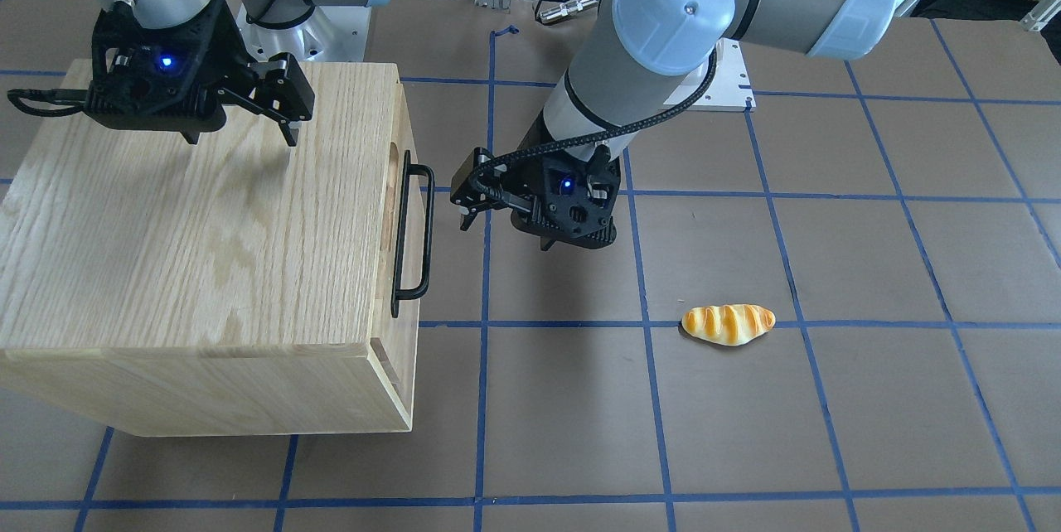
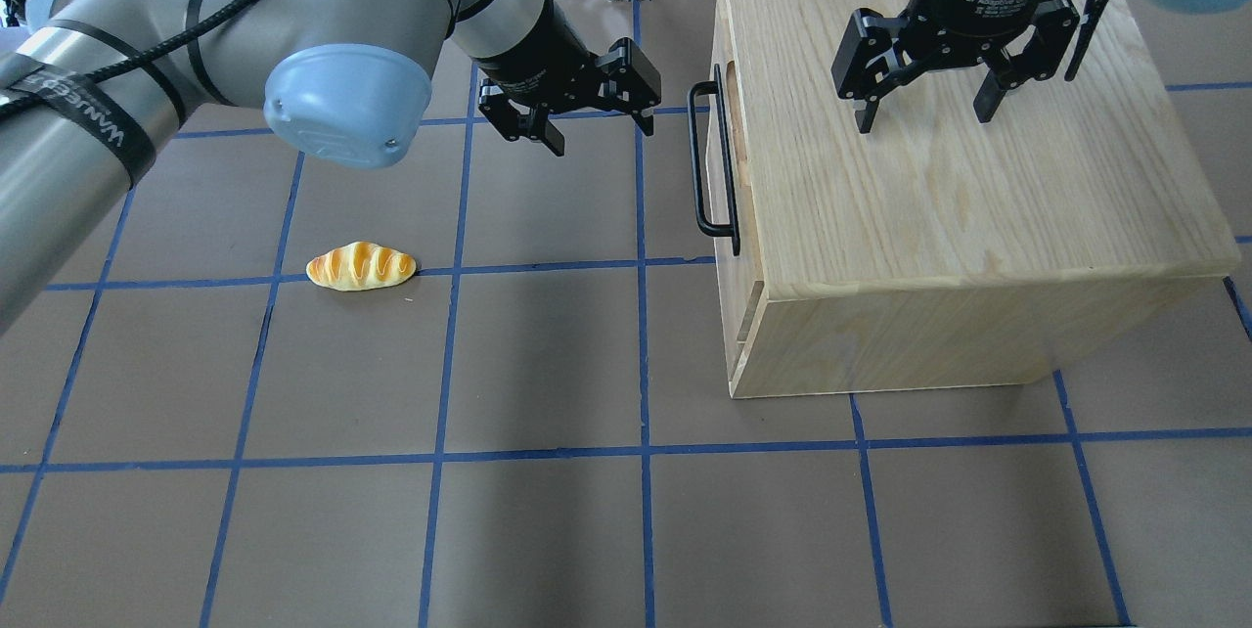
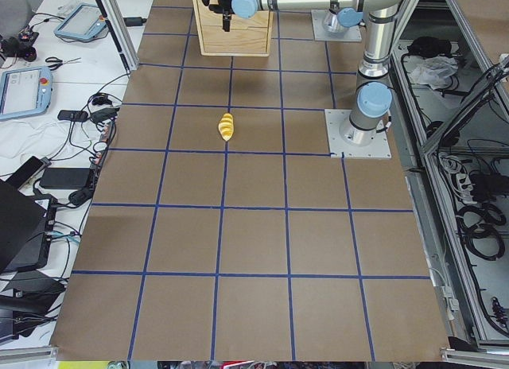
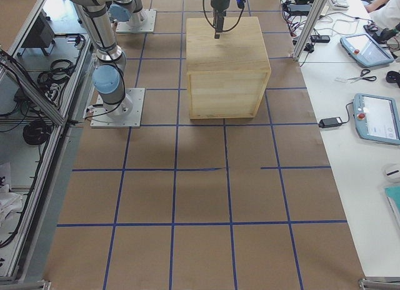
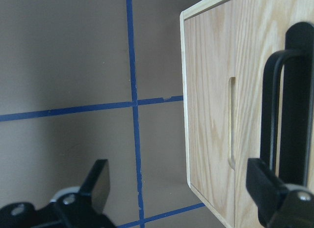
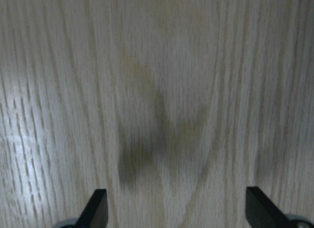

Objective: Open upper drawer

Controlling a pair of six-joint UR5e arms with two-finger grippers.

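Observation:
The upper drawer (image 2: 730,134) sits flush in the front of the oak cabinet (image 2: 939,198). Its long black bar handle (image 2: 712,158) stands out toward the table's middle and also shows in the front-facing view (image 1: 413,234). My left gripper (image 2: 599,129) is open and empty, a short way in front of the handle and level with it. In the left wrist view the handle (image 5: 294,100) lies beyond the right fingertip (image 5: 262,184). My right gripper (image 2: 926,114) is open and empty, hovering just above the cabinet's top (image 6: 157,90).
A toy bread roll (image 2: 362,266) lies on the brown, blue-taped table (image 2: 548,383), left of the cabinet and of my left gripper. A narrow slot (image 5: 231,122) shows in the cabinet front below the handle.

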